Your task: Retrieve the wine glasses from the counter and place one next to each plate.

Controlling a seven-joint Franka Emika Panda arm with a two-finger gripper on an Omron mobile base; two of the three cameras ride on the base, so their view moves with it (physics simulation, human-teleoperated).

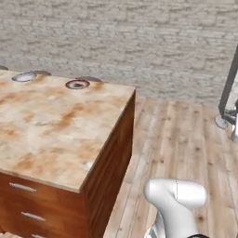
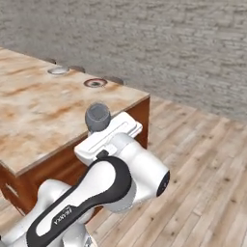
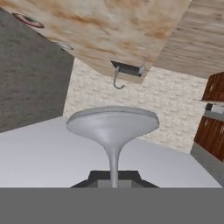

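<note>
A clear greyish-blue wine glass [image 3: 113, 127] stands up between my fingers, and my gripper [image 3: 113, 178] is shut on its thin stem. In the right base view the glass's rounded bowl [image 2: 98, 117] rises just above my hand, over the middle of the counter's right edge. The counter [image 1: 56, 121] is a beige slab with rusty veins on a wood base. Two plates sit at its far edge: a red-and-black rimmed plate [image 1: 77, 84] [image 2: 95, 83] and, to its left, a pale plate [image 1: 23, 77] [image 2: 58, 71]. The hand view is rolled over, with the counter [image 3: 109, 26] at the top.
Wooden floor [image 1: 176, 139] stretches to the right of the counter, up to a grey brick wall [image 1: 139, 42]. Metal legs [image 1: 228, 93] stand at the far right. The counter's front has drawers with handles [image 1: 23, 187]. A faucet [image 3: 119, 81] shows at the counter's far end.
</note>
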